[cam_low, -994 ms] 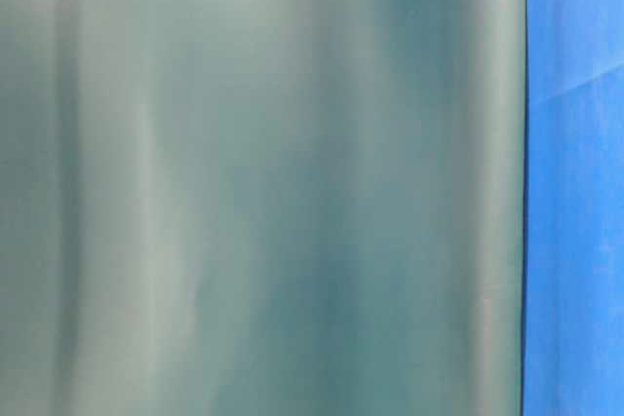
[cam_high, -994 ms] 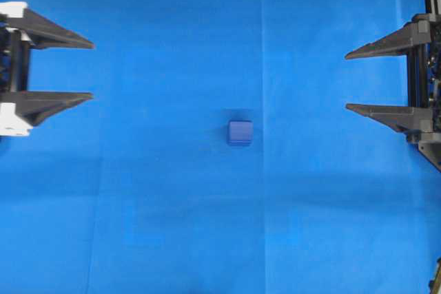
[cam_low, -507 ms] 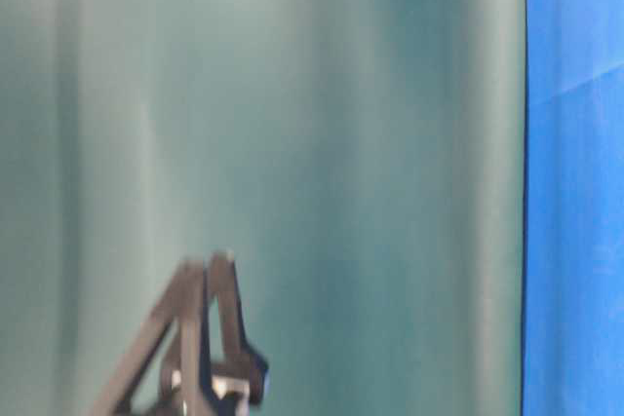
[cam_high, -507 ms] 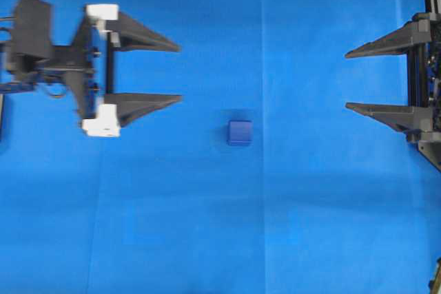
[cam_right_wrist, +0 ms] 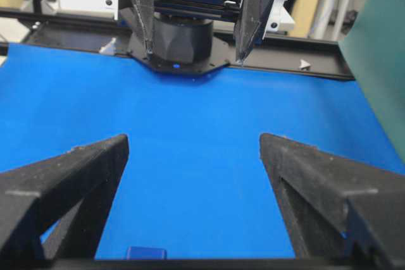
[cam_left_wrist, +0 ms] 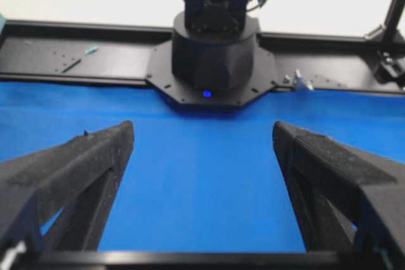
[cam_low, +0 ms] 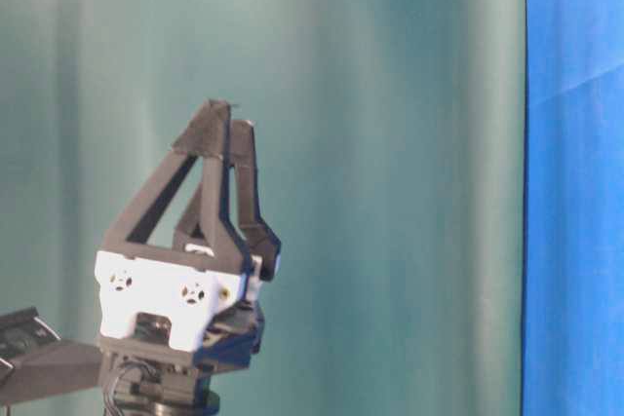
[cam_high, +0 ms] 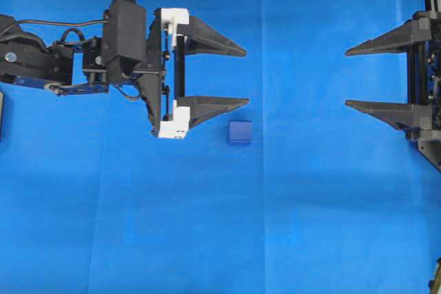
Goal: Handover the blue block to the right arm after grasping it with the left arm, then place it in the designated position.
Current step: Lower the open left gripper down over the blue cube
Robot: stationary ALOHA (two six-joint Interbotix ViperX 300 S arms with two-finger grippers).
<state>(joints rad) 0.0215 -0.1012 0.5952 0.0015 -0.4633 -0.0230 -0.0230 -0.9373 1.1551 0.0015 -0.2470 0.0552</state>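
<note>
Left pincer (cam_high: pixel 246 76) agape high above blue cloth (cam_high: pixel 240 132)

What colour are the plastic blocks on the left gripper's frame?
White, on the left gripper; seen best in the table-level view.

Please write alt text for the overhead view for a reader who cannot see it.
The left gripper, open, reaches in from the left, its nearer fingertip just short of the blue block on the blue cloth. The right gripper waits open at the right edge.
</note>
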